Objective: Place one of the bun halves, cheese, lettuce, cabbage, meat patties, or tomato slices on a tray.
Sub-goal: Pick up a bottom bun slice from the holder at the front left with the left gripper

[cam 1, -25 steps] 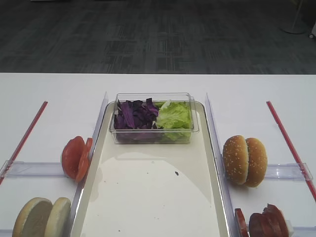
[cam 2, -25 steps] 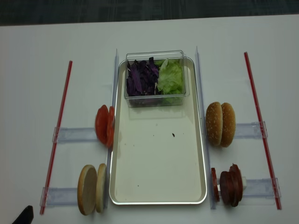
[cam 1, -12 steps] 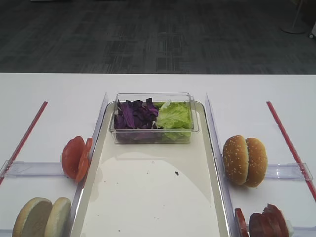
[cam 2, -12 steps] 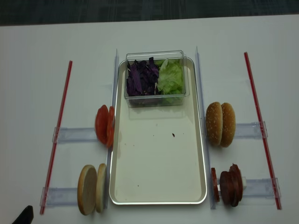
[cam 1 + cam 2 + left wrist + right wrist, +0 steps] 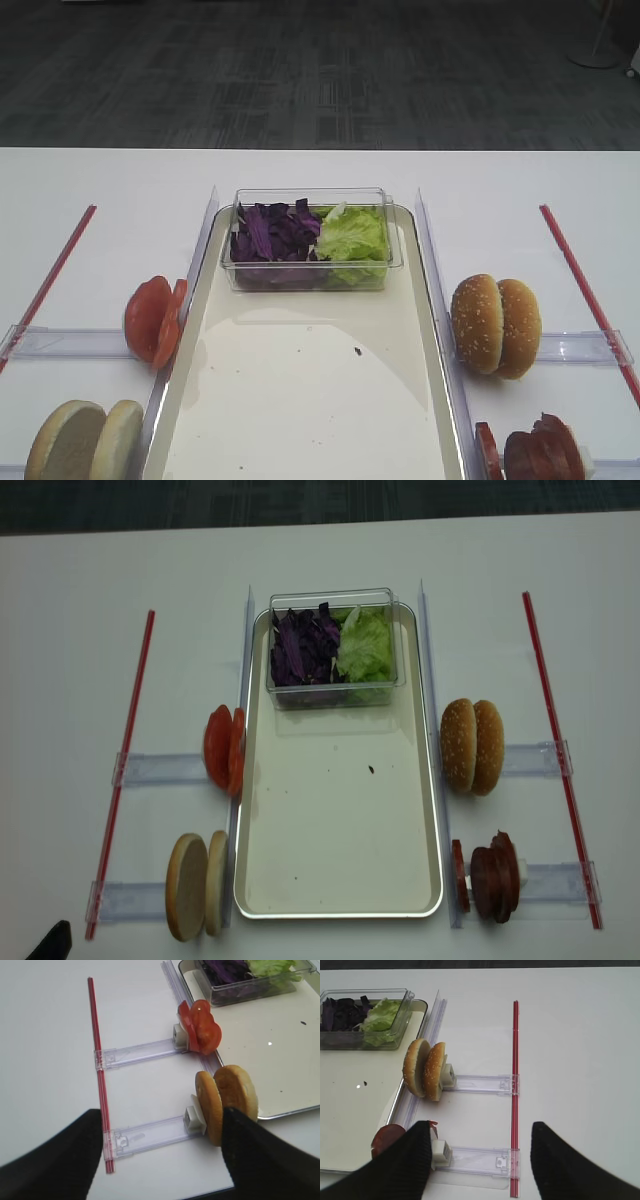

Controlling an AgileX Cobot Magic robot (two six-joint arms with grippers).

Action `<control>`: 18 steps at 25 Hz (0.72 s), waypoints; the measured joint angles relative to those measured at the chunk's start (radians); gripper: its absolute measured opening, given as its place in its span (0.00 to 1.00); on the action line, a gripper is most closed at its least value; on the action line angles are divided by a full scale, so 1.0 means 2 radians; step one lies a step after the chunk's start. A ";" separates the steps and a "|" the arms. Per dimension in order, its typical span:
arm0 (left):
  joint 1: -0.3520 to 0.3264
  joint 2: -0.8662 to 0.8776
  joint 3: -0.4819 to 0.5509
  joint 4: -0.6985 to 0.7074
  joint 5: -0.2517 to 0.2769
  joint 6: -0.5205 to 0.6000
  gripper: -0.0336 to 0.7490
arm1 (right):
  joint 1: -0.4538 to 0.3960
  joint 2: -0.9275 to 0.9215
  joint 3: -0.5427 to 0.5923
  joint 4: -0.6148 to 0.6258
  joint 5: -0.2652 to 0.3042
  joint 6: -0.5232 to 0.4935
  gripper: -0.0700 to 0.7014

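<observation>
The cream tray (image 5: 340,820) lies in the middle of the white table, its bare part showing only a dark crumb. Two bun halves (image 5: 195,885) stand on edge left of its near corner, with tomato slices (image 5: 224,750) behind them. Meat patties (image 5: 490,875) stand at the near right. Lettuce (image 5: 365,645) and cabbage (image 5: 300,645) fill a clear tub. No cheese is in view. My left gripper (image 5: 160,1112) hangs open over a clear rail, its right finger beside the bun halves (image 5: 225,1102). My right gripper (image 5: 481,1127) is open, its left finger over the meat patties (image 5: 387,1136).
The clear tub (image 5: 335,685) sits on the tray's far end. Two sesame buns (image 5: 472,746) stand on edge to the right of the tray. Clear plastic rails (image 5: 160,770) and red strips (image 5: 125,760) lie on both sides. The table's front edge (image 5: 210,1192) is close below my left gripper.
</observation>
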 joint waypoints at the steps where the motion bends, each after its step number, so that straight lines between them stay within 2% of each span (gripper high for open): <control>1: 0.000 0.000 0.000 0.000 0.000 0.000 0.65 | 0.000 0.000 0.000 0.000 0.000 0.000 0.69; 14: 0.000 0.000 0.000 0.000 0.000 -0.001 0.65 | 0.000 0.000 0.000 0.000 0.000 0.000 0.69; 18: 0.000 0.000 -0.004 -0.012 0.010 -0.001 0.65 | 0.000 0.000 0.000 0.000 0.001 0.000 0.69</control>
